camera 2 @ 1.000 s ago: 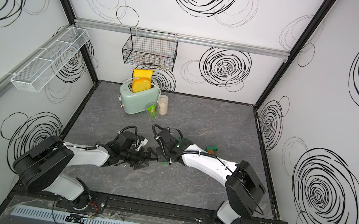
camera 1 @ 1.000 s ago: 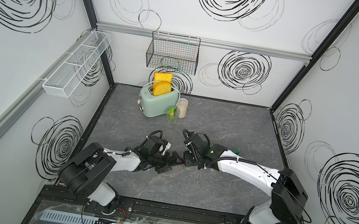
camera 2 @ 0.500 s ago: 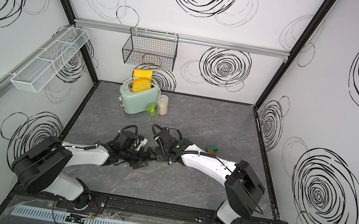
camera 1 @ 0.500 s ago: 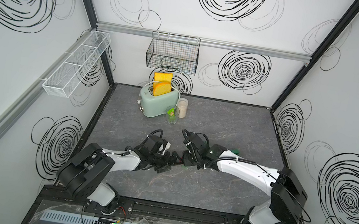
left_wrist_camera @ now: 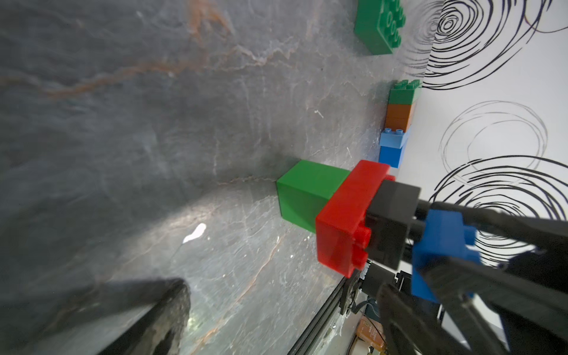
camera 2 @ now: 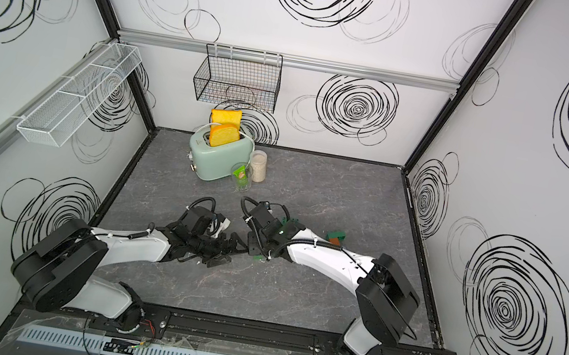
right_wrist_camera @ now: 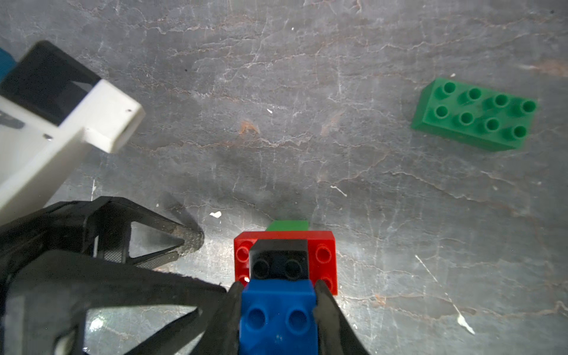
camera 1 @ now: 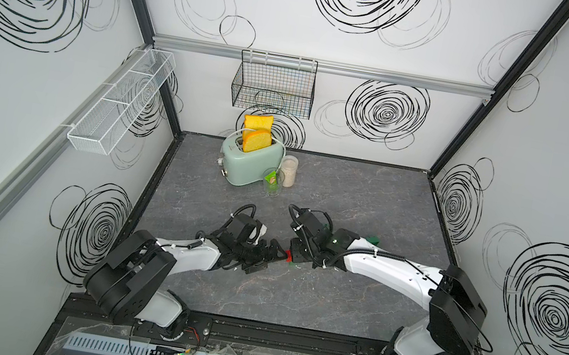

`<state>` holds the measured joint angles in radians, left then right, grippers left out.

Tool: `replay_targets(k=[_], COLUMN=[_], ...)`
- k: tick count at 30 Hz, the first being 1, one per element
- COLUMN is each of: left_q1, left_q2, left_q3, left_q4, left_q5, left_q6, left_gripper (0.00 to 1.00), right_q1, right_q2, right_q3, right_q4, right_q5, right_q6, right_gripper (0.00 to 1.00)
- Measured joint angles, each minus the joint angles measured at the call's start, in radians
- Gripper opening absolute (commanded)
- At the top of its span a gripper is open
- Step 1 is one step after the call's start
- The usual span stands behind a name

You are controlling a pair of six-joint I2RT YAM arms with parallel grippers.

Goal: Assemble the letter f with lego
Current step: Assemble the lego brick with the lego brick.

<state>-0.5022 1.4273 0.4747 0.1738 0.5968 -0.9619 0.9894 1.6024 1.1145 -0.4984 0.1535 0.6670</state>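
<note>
Lego stack (right_wrist_camera: 284,255) in R gripper (right_wrist_camera: 278,295)

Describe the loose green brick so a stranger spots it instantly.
Start on the grey tabletop, at the stack in the right gripper. Away from it, one green brick lies flat, studs up. Unlike the stack's green base, it is oblong, eight-studded, joined to nothing.
</note>
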Motion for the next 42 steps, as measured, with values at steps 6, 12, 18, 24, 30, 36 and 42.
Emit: replay_targets(k=[6,12,18,24,30,36,42], left_q1=[0.021,0.048,0.070,0.075,0.084,0.084,0.087], left_q2=[-0.034,-0.060,-0.078,-0.089,-0.095,-0.097,-0.108], left_q3=[0.010,0.008,-0.003,-0.011,-0.019,-0.019,-0.023], left_q4=[-0.080,-0.128,-0.139,-0.143,-0.142,-0.144,-0.156], left_q5=[-0.024,-0.034,-0.036,-0.036,-0.033,-0.034,-0.036], left_q6=[0.039,0.059,0.064,0.064,0.064,0.064,0.064], left_gripper=[0.98,0.98,0.98,0.98,0.98,0.97,0.98], right_q1=[0.008,0.018,0.022,0.022,0.024,0.027,0.028], right_q2=[0.000,0.000,0.000,0.001,0.002,0.014,0.018], right_q3=[0.000,0.000,0.012,0.013,0.013,0.013,0.009], right_q4=[-0.001,0.006,0.011,0.013,0.014,0.024,0.040], right_q5=[0.027,0.038,0.039,0.039,0.041,0.041,0.041], right_q6=[0.000,0.000,0.001,0.001,0.001,0.003,0.003], right_gripper=[0.38,0.38,0.38,0.38,0.39,0.39,0.39])
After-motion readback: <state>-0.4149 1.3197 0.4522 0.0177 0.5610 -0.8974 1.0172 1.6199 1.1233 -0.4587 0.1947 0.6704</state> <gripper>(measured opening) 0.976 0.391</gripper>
